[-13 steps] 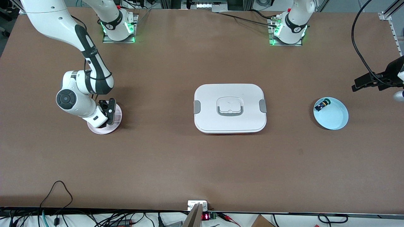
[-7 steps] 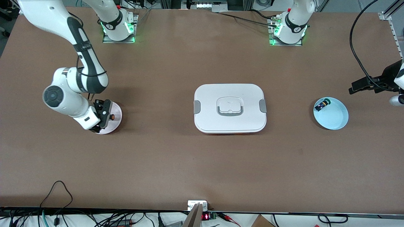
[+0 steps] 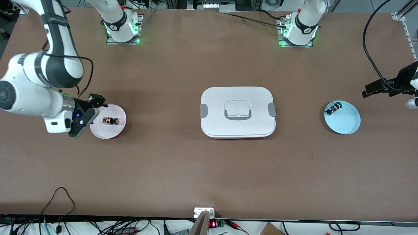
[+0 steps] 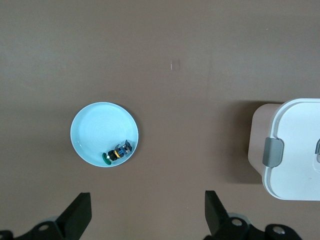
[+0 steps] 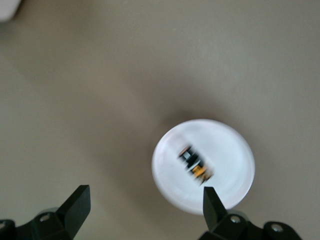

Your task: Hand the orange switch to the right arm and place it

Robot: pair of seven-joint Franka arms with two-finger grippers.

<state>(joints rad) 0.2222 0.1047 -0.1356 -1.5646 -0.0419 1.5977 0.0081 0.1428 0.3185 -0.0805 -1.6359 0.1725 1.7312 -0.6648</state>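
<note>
A round light blue plate [image 4: 104, 134] sits on the brown table [image 4: 190, 60]. Inside the plate, close to its rim, lies a tiny black switch with a green cap [image 4: 116, 152]. It is tipped over on its side. Well apart from the plate is a big white box [image 4: 295, 145] with a gray clip [image 4: 273, 152] on its end. Only part of the box shows. The left gripper [image 4: 147, 220] hangs above the table, near the plate, with its two black fingers [image 4: 77, 216] spread wide and nothing between them.
</note>
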